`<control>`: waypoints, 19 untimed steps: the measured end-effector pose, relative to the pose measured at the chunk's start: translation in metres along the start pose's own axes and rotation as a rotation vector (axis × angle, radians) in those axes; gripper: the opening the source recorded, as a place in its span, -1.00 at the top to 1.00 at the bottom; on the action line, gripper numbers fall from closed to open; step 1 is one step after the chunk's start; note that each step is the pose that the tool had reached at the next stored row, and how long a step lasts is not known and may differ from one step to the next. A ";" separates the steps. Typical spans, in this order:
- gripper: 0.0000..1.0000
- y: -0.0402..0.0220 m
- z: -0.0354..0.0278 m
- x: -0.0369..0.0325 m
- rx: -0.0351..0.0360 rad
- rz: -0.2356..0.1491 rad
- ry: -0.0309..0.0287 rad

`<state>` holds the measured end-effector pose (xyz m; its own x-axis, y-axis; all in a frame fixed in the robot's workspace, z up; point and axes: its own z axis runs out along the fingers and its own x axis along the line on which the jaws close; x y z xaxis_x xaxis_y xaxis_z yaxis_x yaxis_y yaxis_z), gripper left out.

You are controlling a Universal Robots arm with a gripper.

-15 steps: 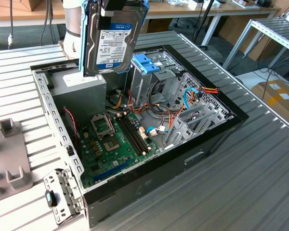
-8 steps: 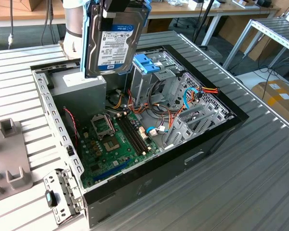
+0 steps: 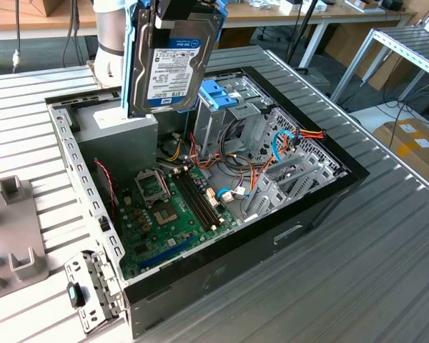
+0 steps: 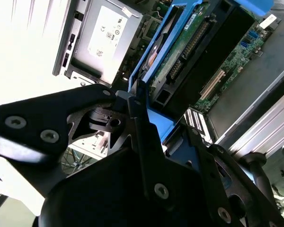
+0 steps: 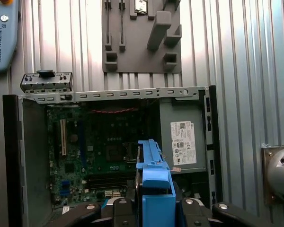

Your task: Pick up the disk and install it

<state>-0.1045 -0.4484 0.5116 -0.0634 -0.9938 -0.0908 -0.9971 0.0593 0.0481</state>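
End effector (image 5: pixel 154 207) is clenched on the disk (image 3: pixel 175 64), gripping the top end of its blue carrier from both sides; both wrist views show the black fingers (image 4: pixel 146 137) pressed against the blue rail. The disk hangs upright in the air with its label facing the exterior camera. It sits over the back corner of the open computer case (image 3: pixel 322 207), above the grey power supply (image 3: pixel 121 136) and just to the exterior view's left of the drive cage with the blue handle (image 3: pixel 218 96). I can't tell how much gap there is under its lower edge, but in the first wrist view the case looks well below. The pick looks done, so I'd call this the carry/align part of the install; the disk is not seated anywhere yet. Inside the case the motherboard (image 3: pixel 171 207) is exposed, and light-blue cables (image 3: pixel 275 143) and red-yellow wiring lie loose near the cage. The case stands on the ribbed metal tabletop (image 3: pixel 357 286), with a grey fixture block (image 3: pixel 14 236) well apart on the exterior view's left. My judgement is that seating needs the carrier rails squared to the bay's guides and a straight push, keeping clear of the cables. The exact slot isn't visible to me from here.
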 end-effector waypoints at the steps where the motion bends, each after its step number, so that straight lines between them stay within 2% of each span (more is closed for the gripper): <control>1: 0.26 -0.0002 -0.0001 0.0009 0.0000 0.000 0.0000; 19: 0.26 -0.0037 -0.0011 0.0152 0.0000 0.000 -0.0001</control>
<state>-0.1018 -0.4638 0.5111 -0.0634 -0.9938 -0.0908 -0.9971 0.0593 0.0481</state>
